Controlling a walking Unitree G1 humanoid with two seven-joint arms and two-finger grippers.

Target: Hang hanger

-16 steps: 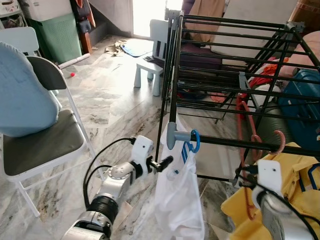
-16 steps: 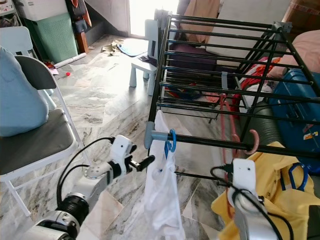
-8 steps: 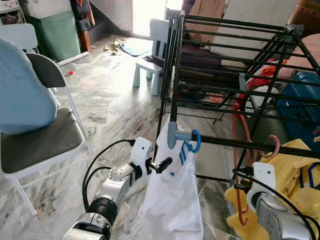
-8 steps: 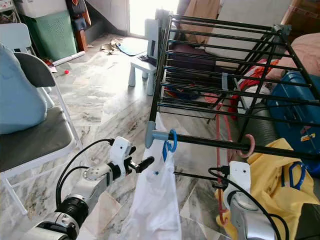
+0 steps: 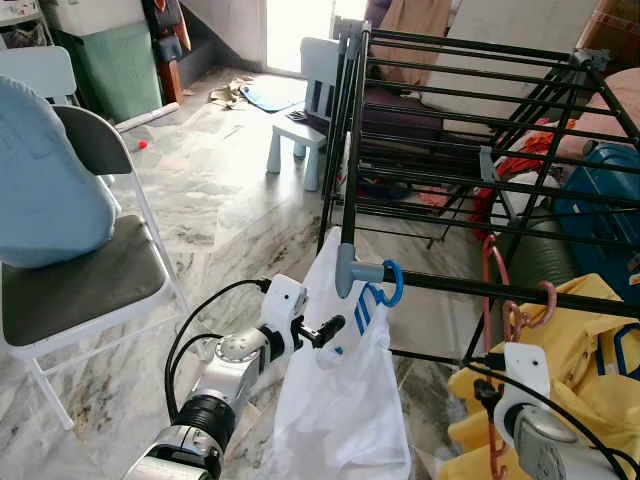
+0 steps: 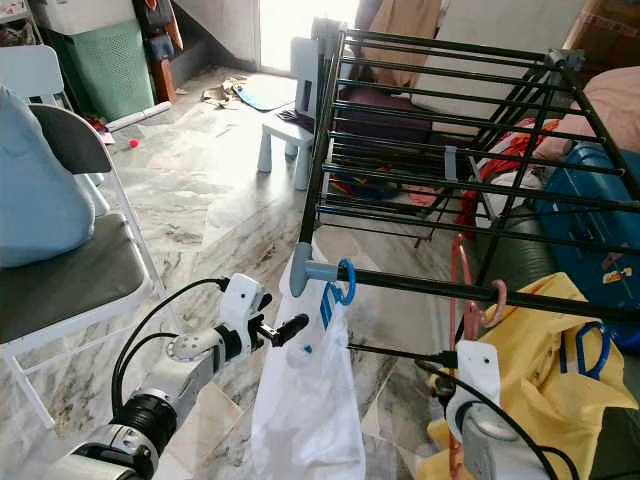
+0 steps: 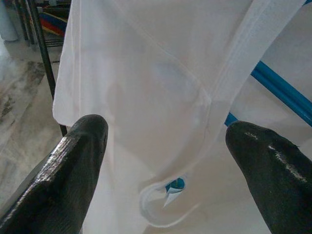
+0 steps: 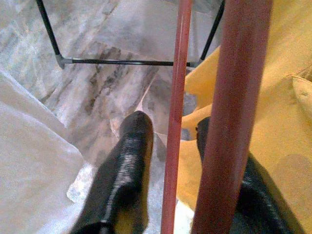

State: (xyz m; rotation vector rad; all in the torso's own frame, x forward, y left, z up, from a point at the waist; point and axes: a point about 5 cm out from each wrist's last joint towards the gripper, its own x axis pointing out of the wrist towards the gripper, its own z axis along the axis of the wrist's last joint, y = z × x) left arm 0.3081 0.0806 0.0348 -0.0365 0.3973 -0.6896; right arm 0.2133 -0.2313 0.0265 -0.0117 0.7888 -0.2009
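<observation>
Fingers (image 7: 80, 161) of the left gripper (image 5: 325, 328) are being held wide apart, w/ nothing clamped between them; in the left wrist view a white shirt (image 5: 340, 400) is being framed in the gap, close in front, but contact can't be confirmed. Shirt is being carried on a blue hanger (image 5: 385, 285), hooked over the front bar of the black drying rack (image 5: 450, 150), right next to the grey corner joint (image 5: 348, 272).

Right gripper (image 8: 175, 175) is being kept low at the rack's front, nr the right side. Its fingers (image 8: 127, 170) are being held a little apart around a thin red rod of the red hanger (image 5: 492, 300); whether the rod is actually being squeezed can't be told. A thicker red bar of the same hanger is being shown close to the lens in the right wrist view. Hanger's pink-red hook (image 6: 495, 298) is being rested on or right at the front bar; can't tell if it is fully seated. A yellow garment (image 5: 585, 350) is being draped just beside and below it.

Bkgd: a folding chair (image 5: 95, 270) w/ a pale blue cushion (image 5: 45, 180) is being seen to the left on the marble floor (image 5: 215, 200), a small white chair (image 5: 305, 110) beyond the rack, a blue suitcase (image 5: 610, 210) to the right.
</observation>
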